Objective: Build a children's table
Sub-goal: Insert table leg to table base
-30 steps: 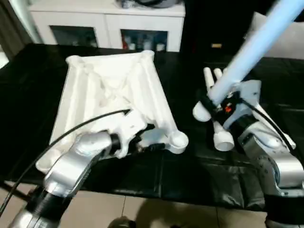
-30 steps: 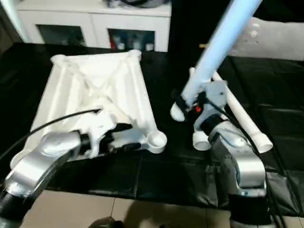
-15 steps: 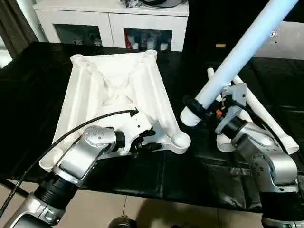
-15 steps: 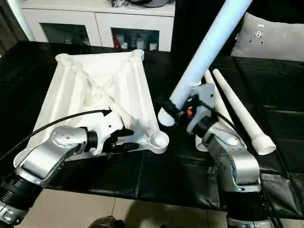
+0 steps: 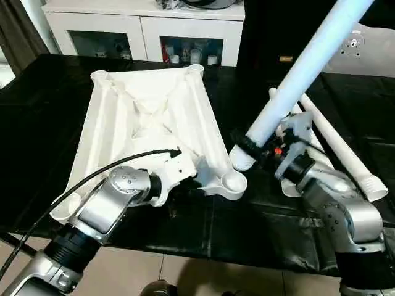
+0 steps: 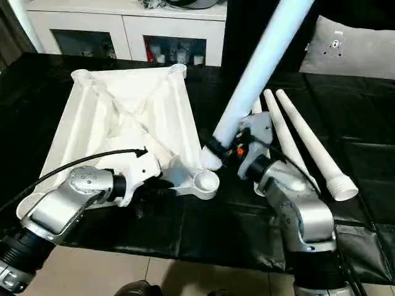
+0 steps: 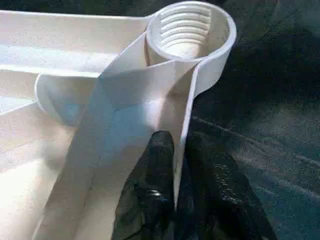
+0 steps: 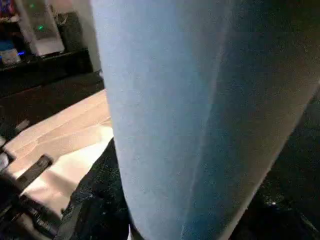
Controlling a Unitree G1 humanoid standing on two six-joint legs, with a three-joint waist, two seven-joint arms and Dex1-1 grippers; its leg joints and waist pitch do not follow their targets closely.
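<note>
Nearby, three spare legs lie beside the right gripper, apparently clamping a raised leg; left gripper pinches the tabletop wall.

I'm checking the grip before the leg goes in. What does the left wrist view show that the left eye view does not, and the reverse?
Left wrist view alone: the left gripper's two black fingers pinching the thin side wall beside the corner socket, and the thread ridges inside that socket.

Left eye view alone: the whole upturned table top, the right gripper holding a tilted leg with its end just beside the socket, spare legs lying on the black surface, and the white cabinet behind.

Both: the near corner socket and the table's ribbed underside.
</note>
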